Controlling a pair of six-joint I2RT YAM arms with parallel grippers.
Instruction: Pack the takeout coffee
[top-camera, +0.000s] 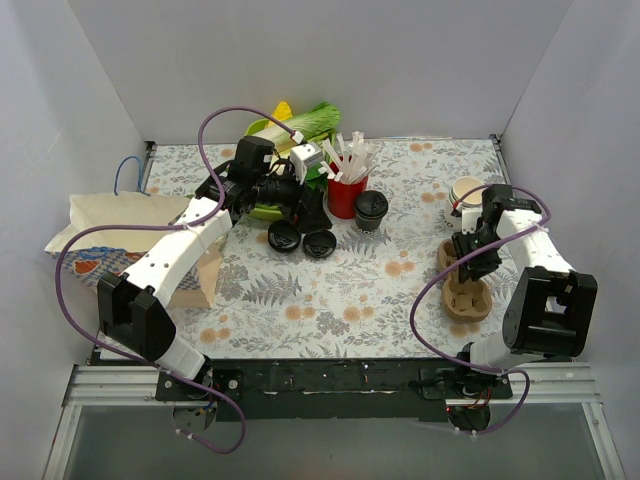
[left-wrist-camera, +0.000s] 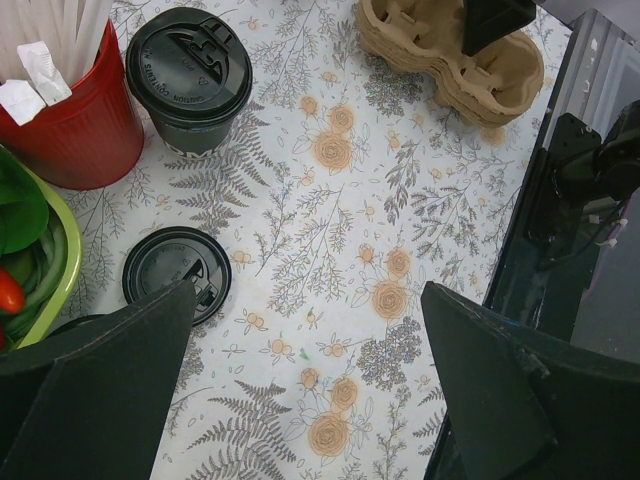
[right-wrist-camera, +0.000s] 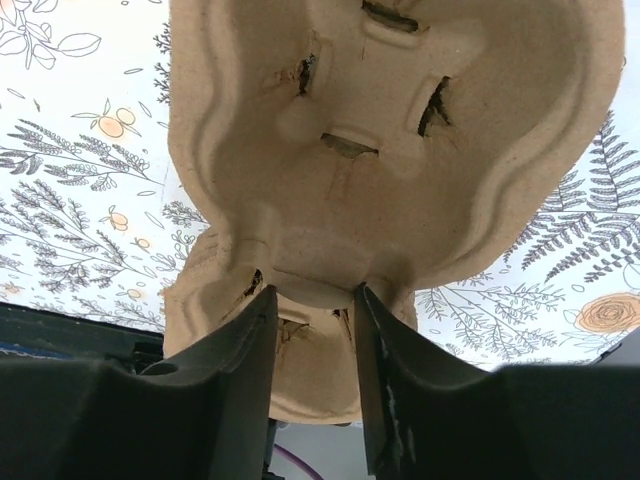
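Pulp carrier (right-wrist-camera: 400, 120) | our right gripper (right-wrist-camera: 315, 295) seemingly pinches its middle, left gripper (left-wrist-camera: 308, 290) gapes | shallow pinch: we risk slippage

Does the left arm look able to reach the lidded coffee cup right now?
Probably yes: the left end effector is open, facing the takeout coffee, with only a flat loose lid between them; the red straw holder stands close beside the cup.

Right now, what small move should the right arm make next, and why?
Probably close the right arm's jaws tight. They straddle a ridge of the brown moulded-pulp cup carrier, and I cannot tell whether they grip it yet. It likely needs a firm hold before any lifting.
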